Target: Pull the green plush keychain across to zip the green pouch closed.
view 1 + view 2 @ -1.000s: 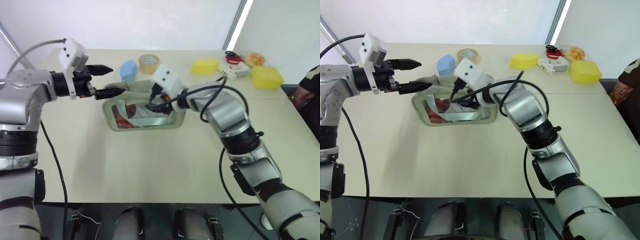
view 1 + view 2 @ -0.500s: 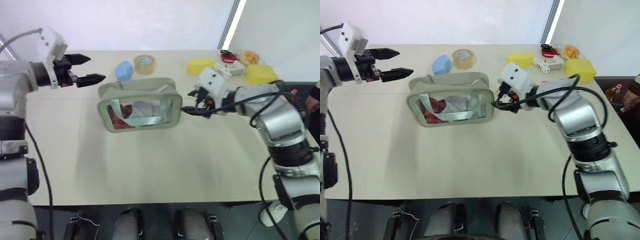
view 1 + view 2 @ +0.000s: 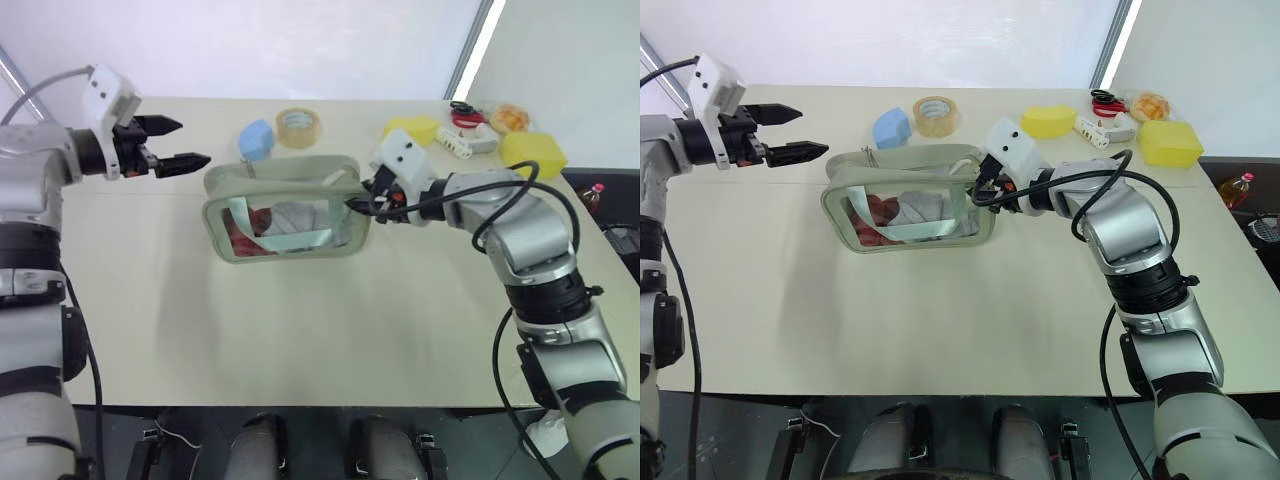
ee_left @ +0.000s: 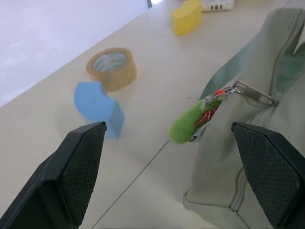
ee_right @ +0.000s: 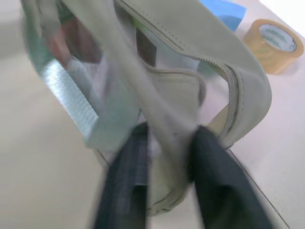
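The green pouch stands on the table, and its clear window shows red and white contents. My right gripper is at the pouch's right end. It is not yet shut, and its fingers are closing on the fabric of that end. The green plush keychain hangs from the metal zipper pull at the pouch's left end. My left gripper hovers open a short way left of that end, pointing at the keychain and apart from it.
A blue sponge and a tape roll lie behind the pouch. Two yellow sponge blocks and small items sit at the back right. A bottle stands off the table's right edge.
My right gripper moved from over the pouch's middle to its right end and is closing on the fabric there. My left gripper drew back left from the pouch's left end, staying open.
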